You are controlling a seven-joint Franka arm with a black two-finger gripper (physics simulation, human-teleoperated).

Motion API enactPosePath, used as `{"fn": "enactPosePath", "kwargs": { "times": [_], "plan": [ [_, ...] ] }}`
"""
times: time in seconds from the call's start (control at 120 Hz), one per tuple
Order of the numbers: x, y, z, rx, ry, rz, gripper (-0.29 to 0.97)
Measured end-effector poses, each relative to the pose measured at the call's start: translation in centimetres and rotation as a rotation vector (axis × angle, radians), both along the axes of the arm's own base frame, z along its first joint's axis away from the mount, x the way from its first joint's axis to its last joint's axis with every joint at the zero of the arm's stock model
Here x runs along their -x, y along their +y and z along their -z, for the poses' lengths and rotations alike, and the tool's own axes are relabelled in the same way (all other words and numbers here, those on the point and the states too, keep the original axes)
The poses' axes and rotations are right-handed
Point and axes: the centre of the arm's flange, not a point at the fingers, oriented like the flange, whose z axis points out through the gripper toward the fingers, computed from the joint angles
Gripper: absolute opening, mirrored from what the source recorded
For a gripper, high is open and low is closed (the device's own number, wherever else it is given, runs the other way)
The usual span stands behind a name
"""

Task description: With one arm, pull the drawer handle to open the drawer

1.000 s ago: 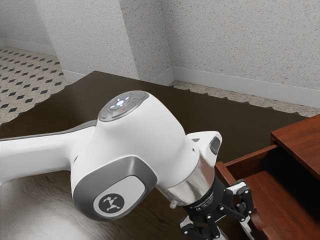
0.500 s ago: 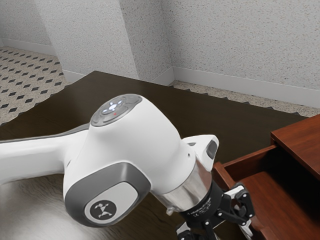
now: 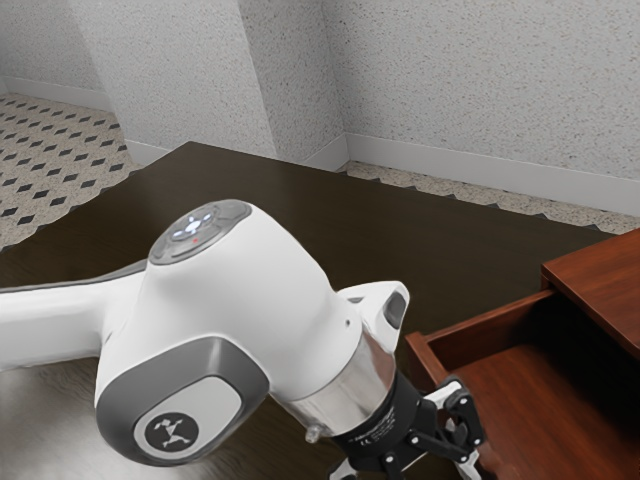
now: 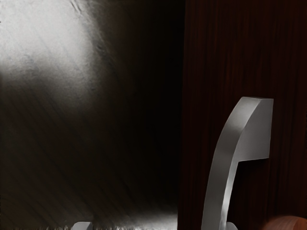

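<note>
The drawer (image 3: 483, 326) sits at the exterior view's right, drawn partway out of the red-brown cabinet (image 3: 600, 280). Its open box points toward the exterior view's lower left, and its length runs that same way over the dark table (image 3: 400, 220). The gripper (image 3: 440, 440) hangs at the drawer's front corner, low by the arm's wrist. Whether it is clenched or released I cannot tell. In the wrist view the grey handle (image 4: 237, 158) lies lengthwise along the dark drawer front (image 4: 230, 57), one end curving in to meet the wood.
</note>
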Motion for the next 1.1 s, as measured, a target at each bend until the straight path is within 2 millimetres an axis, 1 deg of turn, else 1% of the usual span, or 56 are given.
{"fn": "enactPosePath", "kwargs": {
  "times": [0.25,0.575,0.858,1.1],
  "plan": [
    [0.7,0.2,0.0,0.001,0.0,-0.006,0.28],
    [1.7,1.1,-0.3,0.008,-0.005,-0.014,0.28],
    [2.2,1.5,-0.3,0.011,-0.003,-0.021,0.28],
    [1.9,1.9,-0.6,-0.014,-0.03,-0.021,0.31]
  ]
}}
